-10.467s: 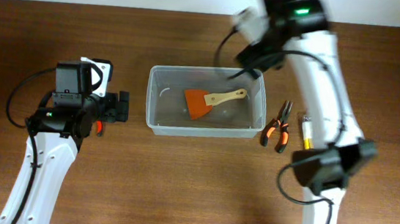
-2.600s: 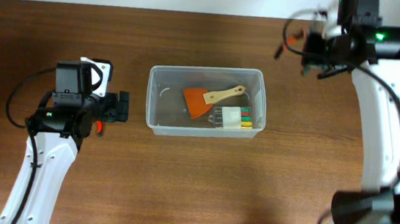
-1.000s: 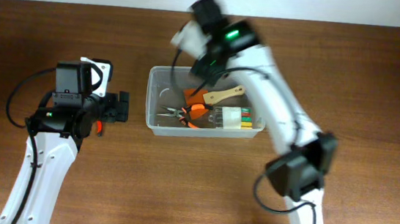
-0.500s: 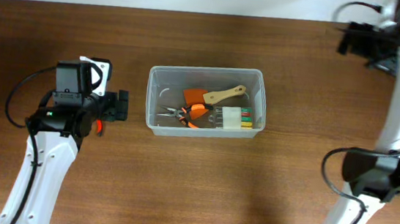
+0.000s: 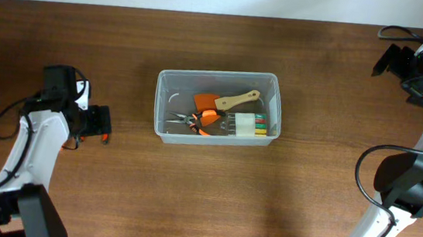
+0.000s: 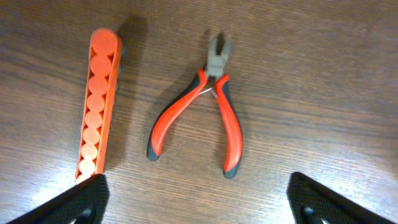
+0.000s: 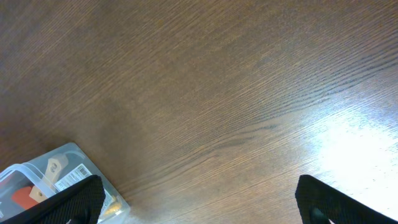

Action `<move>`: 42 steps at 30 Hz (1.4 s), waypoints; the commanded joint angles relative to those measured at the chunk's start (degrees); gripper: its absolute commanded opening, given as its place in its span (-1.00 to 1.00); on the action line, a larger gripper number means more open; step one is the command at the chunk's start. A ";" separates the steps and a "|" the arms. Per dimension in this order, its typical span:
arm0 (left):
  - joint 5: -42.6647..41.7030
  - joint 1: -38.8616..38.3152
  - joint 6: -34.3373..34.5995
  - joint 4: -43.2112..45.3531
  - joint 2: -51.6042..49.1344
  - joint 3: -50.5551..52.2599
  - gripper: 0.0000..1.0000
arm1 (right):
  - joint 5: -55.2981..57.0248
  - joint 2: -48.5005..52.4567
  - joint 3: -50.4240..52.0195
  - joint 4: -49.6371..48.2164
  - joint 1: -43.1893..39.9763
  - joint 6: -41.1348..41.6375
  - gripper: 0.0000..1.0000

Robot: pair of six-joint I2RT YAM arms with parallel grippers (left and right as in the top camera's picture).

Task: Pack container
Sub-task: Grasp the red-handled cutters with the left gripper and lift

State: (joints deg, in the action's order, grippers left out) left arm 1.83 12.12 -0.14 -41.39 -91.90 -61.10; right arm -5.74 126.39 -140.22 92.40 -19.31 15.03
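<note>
The clear plastic container stands mid-table. Inside lie an orange scraper with a wooden handle, orange-handled pliers and a white bit set. My left gripper is open at the far left, above the table. In the left wrist view it hovers over red-handled pliers and an orange strip holder lying on the wood. My right gripper is open and empty at the far right back corner. The right wrist view shows bare wood and a container corner.
The brown wooden table reaches a white wall strip at the back. The right arm's base stands at the right, with cables looping near it. The red pliers and orange holder are mostly hidden under the left arm in the overhead view.
The right gripper dropped orange pliers into the container and drew back to the far right corner. The left arm swung left and down, away from the container.
</note>
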 commanded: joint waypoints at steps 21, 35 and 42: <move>-1.84 -0.98 18.78 0.70 -15.47 -2.23 0.46 | -4.72 0.52 0.46 0.48 0.17 0.50 0.97; -1.90 -1.38 15.04 5.68 -19.17 -2.23 -0.21 | -7.08 0.52 0.46 2.40 0.17 0.50 0.96; -1.86 -1.64 13.29 5.53 -19.17 -2.23 -0.27 | -7.63 0.52 0.46 2.60 0.17 0.50 0.97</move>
State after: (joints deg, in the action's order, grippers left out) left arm 2.17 11.09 14.83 -35.77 -108.01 -64.36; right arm -12.25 126.39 -140.22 94.59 -19.31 15.05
